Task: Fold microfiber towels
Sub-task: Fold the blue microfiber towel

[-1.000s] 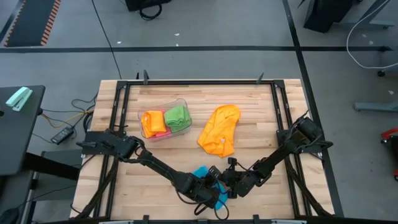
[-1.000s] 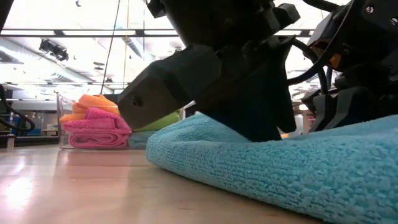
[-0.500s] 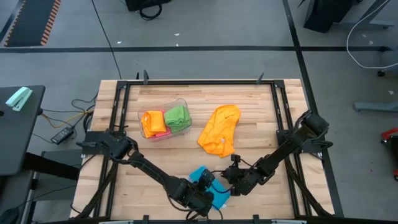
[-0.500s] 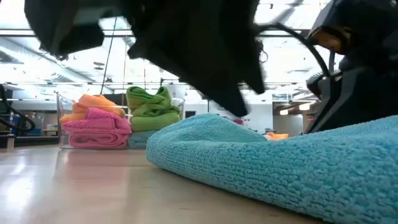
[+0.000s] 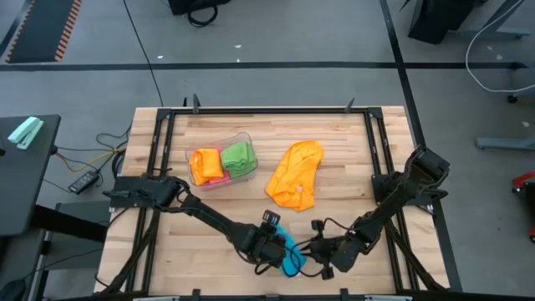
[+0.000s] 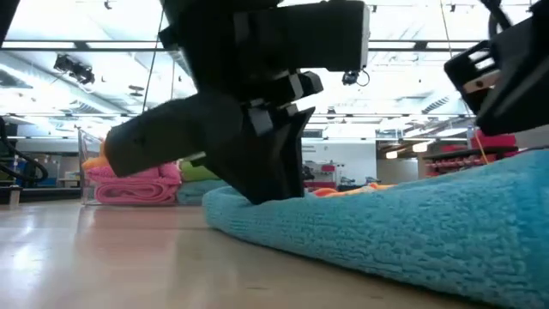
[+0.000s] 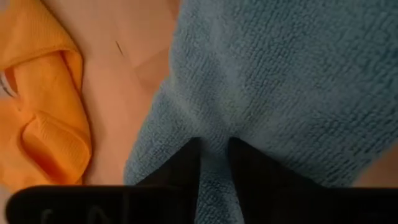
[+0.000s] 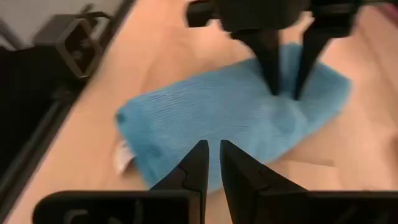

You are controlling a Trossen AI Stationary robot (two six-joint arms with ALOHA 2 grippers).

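**Blue towel pinched at the near edge of the counter**

The sky-blue microfiber towel (image 5: pixel 289 255) lies partly folded at the near edge of the counter (image 5: pixel 334 138), between the two arms. The left gripper (image 7: pixel 213 155) presses down on it with its jaws narrowed onto a small ridge of the pile; the right wrist view shows those two fingers planted on the cloth with a strip of blue between them. The right gripper (image 8: pixel 211 155) hovers just beside the towel's other edge, jaws nearly together and holding nothing.

Well apart, toward the middle of the counter, an orange towel (image 5: pixel 296 174) lies crumpled and unfolded. Farther left, a clear plastic tub (image 5: pixel 244 139) holds folded towels (image 5: pixel 221 161) in orange, pink and green.

The step in hand looks like the fold of the blue towel, with the left arm taking hold for a lift or a crease. Next, that pinch likely needs to be firm enough to carry the layer over squarely, while the right arm steadies the opposite edge.
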